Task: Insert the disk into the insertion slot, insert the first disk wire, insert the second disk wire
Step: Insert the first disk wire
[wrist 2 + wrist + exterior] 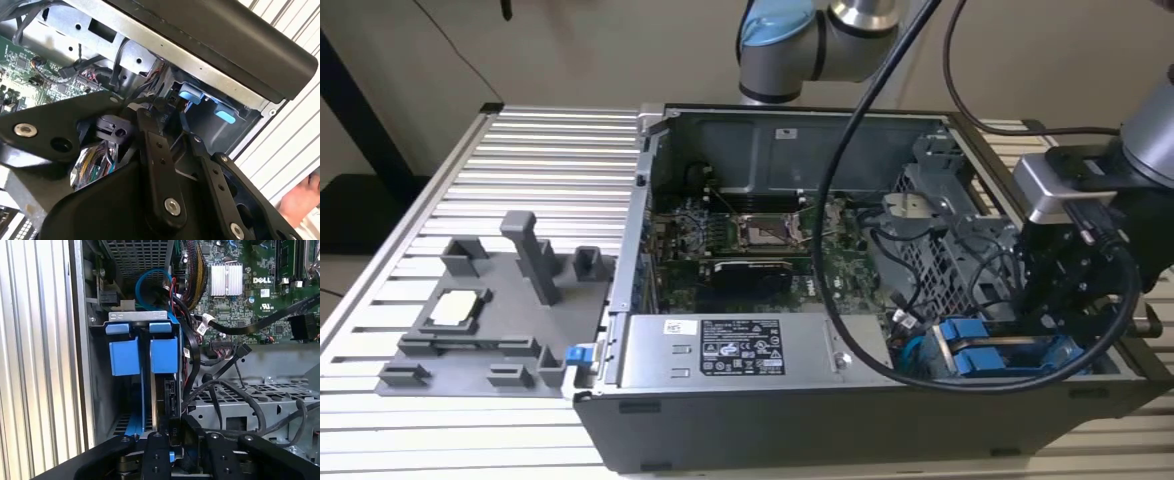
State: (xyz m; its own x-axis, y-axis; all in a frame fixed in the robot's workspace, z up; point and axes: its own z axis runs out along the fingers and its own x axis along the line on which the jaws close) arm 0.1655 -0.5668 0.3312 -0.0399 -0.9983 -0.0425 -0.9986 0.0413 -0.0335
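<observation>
disk [163, 356]: blue-framed, standing on edge in insertion slot [937, 262], at the computer case [720, 440] corner on the exterior view's right. gripper [164, 116]: near disk's exposed edge; grip state cannot be told.

Open computer case [787, 430], slatted table [547, 150] beneath, gripper [1058, 325] just beside the disk [974, 358] — blue-framed

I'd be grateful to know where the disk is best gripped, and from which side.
Probably the two blue tabs at its exposed end, pinched from the open side of the case: the disk stands on edge in the insertion slot, its flat faces walled in.
</observation>
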